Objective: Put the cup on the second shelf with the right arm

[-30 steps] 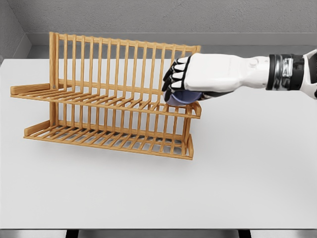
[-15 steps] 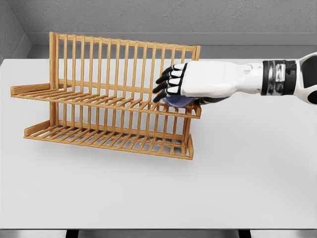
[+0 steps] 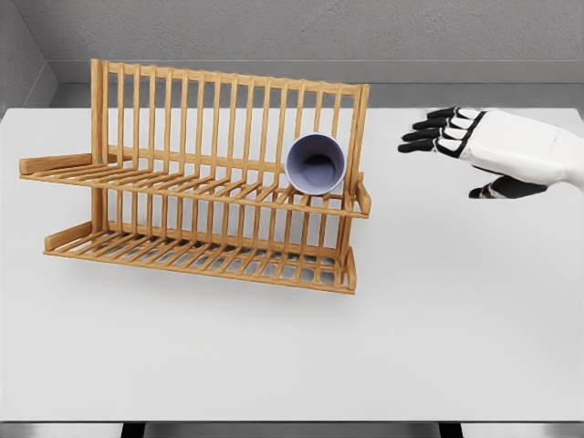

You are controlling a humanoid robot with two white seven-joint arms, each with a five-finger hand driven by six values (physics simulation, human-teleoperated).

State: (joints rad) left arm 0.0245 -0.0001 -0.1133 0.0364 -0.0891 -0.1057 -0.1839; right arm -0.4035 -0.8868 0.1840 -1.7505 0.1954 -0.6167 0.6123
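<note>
Right arm: the white, black-fingered right robot hand is seen entering from the right edge.
Fingers: spread, pointing left, nothing held.

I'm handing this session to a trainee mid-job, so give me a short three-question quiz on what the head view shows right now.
1. True or false: the cup stands upright on the rack's upper shelf, its mouth facing the camera.
2. Multiple choice: the right hand is A) closed around the cup, B) open and clear of the rack, to its right, C) resting on the lower shelf.
3. Fill in: the cup sits near the ___ end of the shelf, as the picture shows it.

Key: 1 true; 2 B; 3 right.
</note>
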